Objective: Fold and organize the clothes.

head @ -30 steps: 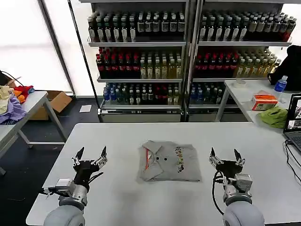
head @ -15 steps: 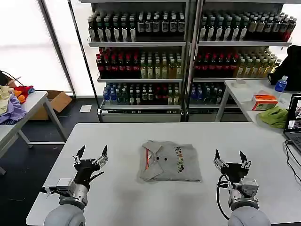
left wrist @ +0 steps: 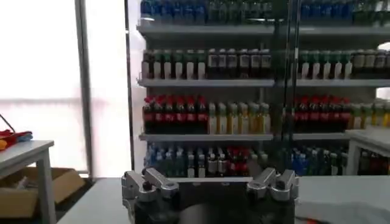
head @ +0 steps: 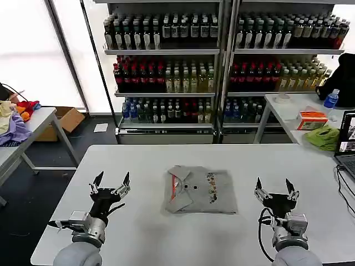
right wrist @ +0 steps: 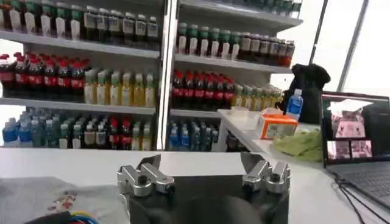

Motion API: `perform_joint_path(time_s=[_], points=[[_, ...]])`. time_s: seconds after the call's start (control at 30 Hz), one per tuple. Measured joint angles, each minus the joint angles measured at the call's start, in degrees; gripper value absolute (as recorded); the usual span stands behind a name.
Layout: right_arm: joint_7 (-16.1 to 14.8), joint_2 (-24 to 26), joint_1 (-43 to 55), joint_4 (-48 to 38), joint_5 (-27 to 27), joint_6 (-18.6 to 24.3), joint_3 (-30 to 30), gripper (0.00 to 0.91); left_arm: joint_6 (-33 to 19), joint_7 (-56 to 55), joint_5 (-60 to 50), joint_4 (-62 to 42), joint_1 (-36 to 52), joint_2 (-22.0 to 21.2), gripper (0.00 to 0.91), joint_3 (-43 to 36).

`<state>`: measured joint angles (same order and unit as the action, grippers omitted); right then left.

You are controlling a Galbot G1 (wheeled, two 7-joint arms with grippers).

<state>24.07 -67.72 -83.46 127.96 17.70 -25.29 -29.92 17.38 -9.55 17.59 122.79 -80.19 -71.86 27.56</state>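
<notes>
A grey shirt (head: 201, 190) lies folded into a neat rectangle in the middle of the white table (head: 150, 160), its red-lined collar and buttons at the left and a small multicoloured print on the chest. A corner of that shirt (right wrist: 42, 198) appears in the right wrist view. My left gripper (head: 110, 183) is raised above the table's near left, open and holding nothing, well clear of the shirt. Raised at the near right, my right gripper (head: 273, 187) is open too, with nothing in it.
A side table at the right carries a lime-green cloth (head: 323, 137), an orange box (head: 312, 119), a water bottle (head: 331, 99) and a laptop (head: 348, 144). At the far left a table holds a coloured garment heap (head: 14, 119). Shelves of bottles (head: 222, 61) stand behind.
My right gripper has drawn back from the shirt, outward to the right and toward me. The left gripper shifted slightly. The shirt has not moved.
</notes>
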Motion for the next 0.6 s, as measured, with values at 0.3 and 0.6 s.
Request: perform_joint_path(time_s=[0.3, 0.6], points=[[-0.1, -0.2, -0.4, -0.1, -0.2, 0.1, 0.2, 0.907, -0.2, 0.8, -0.6, 0.0, -0.3, -0.2, 0.907, -0.2], [-0.2, -0.2, -0.3, -0.3, -0.1, 0.1, 0.2, 0.907, -0.2, 1.2, -0.9, -0.2, -0.2, -0.2, 0.907, -0.2]])
